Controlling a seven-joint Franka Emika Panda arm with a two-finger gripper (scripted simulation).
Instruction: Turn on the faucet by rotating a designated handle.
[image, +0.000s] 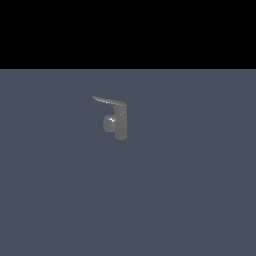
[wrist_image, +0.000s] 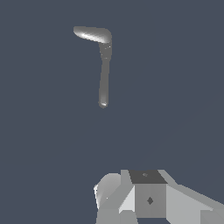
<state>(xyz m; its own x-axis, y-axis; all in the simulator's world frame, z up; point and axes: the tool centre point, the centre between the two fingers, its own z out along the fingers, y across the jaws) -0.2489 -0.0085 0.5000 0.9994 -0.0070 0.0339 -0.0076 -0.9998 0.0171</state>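
Grey faucet (wrist_image: 104, 65) with handle (wrist_image: 90, 33) well apart from pincer (wrist_image: 140, 197); pincer state unclear.

exterior view: off the arm, set back, looking slightly down across the grey floor (image: 190, 200); faucet (image: 120, 122) small, side-on. wrist view: looking down from above, nearer. both views share the faucet and its handle (image: 107, 101).

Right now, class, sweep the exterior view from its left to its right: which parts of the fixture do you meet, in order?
Handle tip first → rounded spout → upright faucet body, where the handle joins at the top. All stand on the grey floor. No arm shows in this view.
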